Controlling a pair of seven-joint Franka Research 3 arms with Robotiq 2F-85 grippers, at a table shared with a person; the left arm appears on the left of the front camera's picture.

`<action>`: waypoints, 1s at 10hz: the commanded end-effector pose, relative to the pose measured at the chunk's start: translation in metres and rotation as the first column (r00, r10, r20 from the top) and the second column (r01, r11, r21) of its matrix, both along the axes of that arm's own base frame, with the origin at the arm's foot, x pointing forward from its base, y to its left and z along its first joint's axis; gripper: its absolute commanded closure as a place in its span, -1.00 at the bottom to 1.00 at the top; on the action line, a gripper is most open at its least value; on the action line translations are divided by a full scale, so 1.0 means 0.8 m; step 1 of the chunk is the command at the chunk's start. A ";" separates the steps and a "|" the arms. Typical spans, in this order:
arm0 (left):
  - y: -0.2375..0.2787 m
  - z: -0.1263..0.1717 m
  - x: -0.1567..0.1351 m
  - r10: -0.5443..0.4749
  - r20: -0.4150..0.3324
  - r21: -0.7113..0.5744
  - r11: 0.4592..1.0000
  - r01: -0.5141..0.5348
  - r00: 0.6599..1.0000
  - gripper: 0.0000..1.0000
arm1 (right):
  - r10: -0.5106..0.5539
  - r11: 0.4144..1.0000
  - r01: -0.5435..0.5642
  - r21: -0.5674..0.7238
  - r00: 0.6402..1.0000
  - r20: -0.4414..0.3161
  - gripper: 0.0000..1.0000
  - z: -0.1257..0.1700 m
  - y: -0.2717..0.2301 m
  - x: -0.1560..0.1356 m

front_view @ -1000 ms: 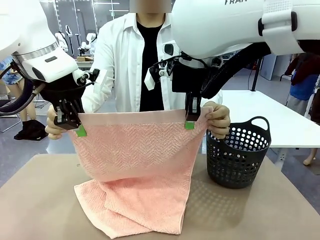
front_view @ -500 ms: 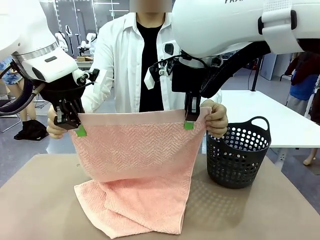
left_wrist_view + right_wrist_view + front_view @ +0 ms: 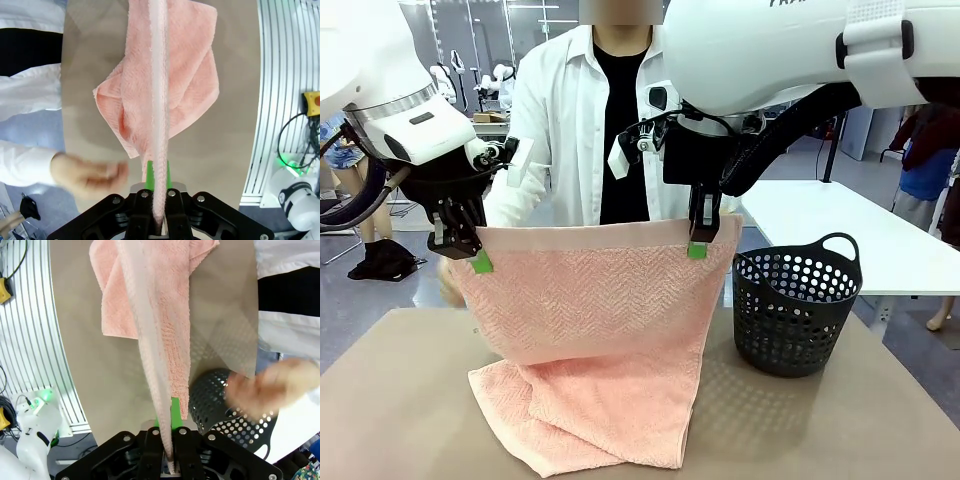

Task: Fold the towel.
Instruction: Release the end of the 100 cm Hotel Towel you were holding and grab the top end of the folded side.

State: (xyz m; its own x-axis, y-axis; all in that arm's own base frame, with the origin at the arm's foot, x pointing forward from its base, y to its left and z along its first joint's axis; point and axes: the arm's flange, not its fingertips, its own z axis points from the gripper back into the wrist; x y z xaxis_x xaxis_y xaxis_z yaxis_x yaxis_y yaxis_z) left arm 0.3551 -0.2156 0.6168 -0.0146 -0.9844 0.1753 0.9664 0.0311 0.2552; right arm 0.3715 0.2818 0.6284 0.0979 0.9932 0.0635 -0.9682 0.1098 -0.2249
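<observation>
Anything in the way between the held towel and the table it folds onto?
Nothing visible. The left tool and right tool pinch the top border of the towel; its lower part lies on the table. The basket stands aside.

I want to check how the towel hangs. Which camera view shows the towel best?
The front view: the towel hangs face-on from its top border, its lower part bunched on the table. Both wrist views look down along the border edge-on, with the bunched part lying beyond.
</observation>
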 end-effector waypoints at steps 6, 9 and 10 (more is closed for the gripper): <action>-0.001 0.000 0.000 -0.003 0.000 0.000 1.000 0.003 1.000 1.00 | 0.007 1.000 -0.007 -0.012 1.000 0.007 1.00 0.000 -0.001 -0.001; -0.001 0.000 0.000 -0.003 0.000 0.000 1.000 0.003 1.000 1.00 | 0.007 1.000 -0.007 -0.012 1.000 0.007 1.00 0.000 -0.001 -0.001; -0.001 0.000 0.000 -0.003 0.000 0.000 1.000 0.003 1.000 1.00 | 0.007 1.000 -0.007 -0.012 1.000 0.007 1.00 0.000 -0.001 -0.001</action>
State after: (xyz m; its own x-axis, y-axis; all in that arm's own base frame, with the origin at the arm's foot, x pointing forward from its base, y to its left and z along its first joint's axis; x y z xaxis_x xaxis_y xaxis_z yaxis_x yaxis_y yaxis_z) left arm 0.3551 -0.2156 0.6168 -0.0146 -0.9844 0.1753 0.9664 0.0311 0.2552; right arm 0.3715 0.2819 0.6285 0.0977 0.9932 0.0635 -0.9682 0.1096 -0.2249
